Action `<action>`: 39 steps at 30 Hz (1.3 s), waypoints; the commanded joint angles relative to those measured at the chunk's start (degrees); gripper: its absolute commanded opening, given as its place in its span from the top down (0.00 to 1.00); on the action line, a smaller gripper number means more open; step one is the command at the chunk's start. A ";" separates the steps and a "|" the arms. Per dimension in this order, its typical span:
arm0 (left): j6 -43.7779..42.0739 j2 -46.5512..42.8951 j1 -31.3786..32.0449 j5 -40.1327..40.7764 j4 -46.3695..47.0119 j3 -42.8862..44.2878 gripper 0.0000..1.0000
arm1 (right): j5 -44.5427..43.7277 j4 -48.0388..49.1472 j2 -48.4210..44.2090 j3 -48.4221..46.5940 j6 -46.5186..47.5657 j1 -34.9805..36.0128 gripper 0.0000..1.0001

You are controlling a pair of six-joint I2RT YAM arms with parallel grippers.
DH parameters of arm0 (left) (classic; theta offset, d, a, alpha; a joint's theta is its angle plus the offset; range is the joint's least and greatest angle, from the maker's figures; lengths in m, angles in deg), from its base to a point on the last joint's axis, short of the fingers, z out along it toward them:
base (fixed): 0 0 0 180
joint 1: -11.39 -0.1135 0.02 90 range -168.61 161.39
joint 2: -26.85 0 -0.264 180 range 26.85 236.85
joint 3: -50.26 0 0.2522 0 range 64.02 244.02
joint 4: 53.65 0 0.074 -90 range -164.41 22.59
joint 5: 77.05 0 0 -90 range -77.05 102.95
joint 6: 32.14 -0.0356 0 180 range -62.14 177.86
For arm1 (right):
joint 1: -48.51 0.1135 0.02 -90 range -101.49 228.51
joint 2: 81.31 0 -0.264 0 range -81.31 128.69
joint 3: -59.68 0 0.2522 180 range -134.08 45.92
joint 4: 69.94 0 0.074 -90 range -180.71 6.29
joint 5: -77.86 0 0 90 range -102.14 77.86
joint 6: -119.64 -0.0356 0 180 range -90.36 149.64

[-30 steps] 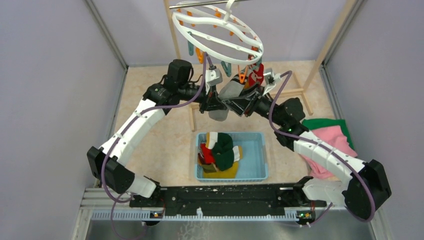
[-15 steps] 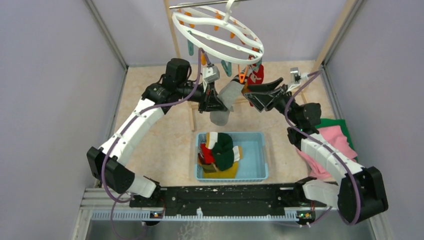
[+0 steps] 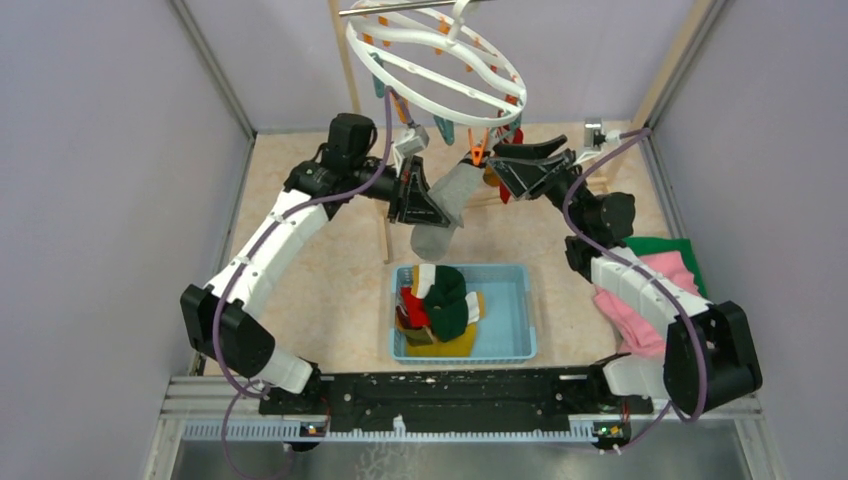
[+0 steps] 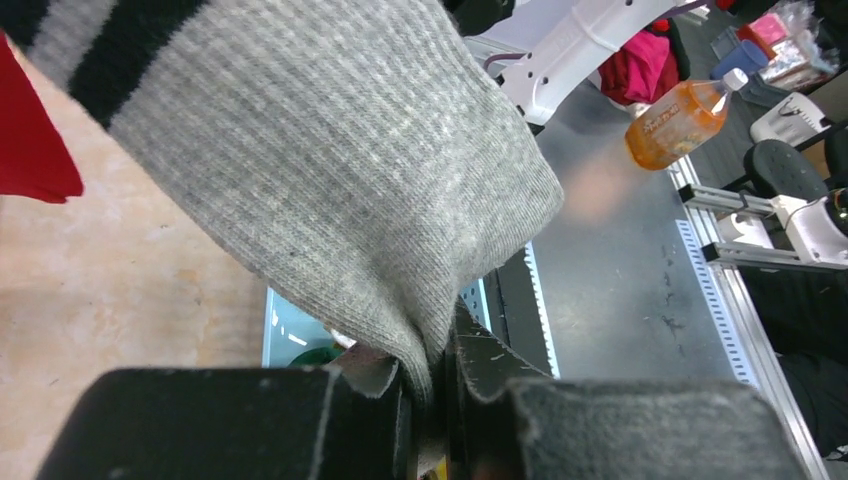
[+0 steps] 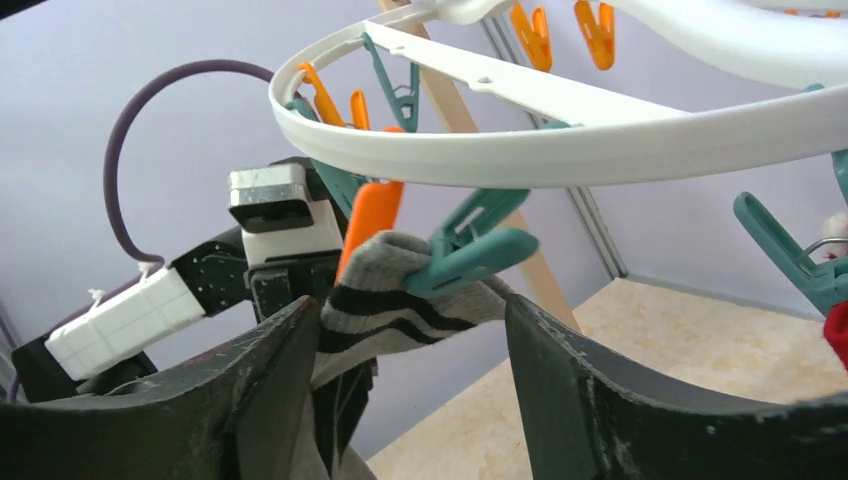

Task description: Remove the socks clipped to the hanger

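Movement on the right: from above, the right jaws have swung back up to the grey sock [image 3: 445,200], spread wide; three sock colours in the basket [image 3: 525,310]. Left wrist: left jaws pinch its side, one red sock [image 4: 30,140] behind. Right wrist: we see one teal clip [image 5: 480,250] and one orange clip [image 5: 368,225] at its cuff under the hanger [image 5: 560,150]; unclipping looks next

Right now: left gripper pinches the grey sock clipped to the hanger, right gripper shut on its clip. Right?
No: the right gripper is open, jaws wide apart by the clip, per the right wrist view. The left gripper does pinch the sock clipped to the hanger.
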 commanded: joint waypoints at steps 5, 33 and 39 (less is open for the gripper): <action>4.84 -3.27 -5.64 -7.51 4.11 1.40 0.85 | -1.25 6.82 3.52 -3.61 0.49 2.41 0.30; 5.09 -10.92 -12.24 -0.36 12.34 -12.89 0.03 | -4.71 -1.96 6.01 -13.79 8.34 7.58 0.45; 3.69 -11.73 -12.16 3.90 13.20 -10.48 0.01 | -4.87 -6.63 3.85 -13.81 10.90 7.56 0.46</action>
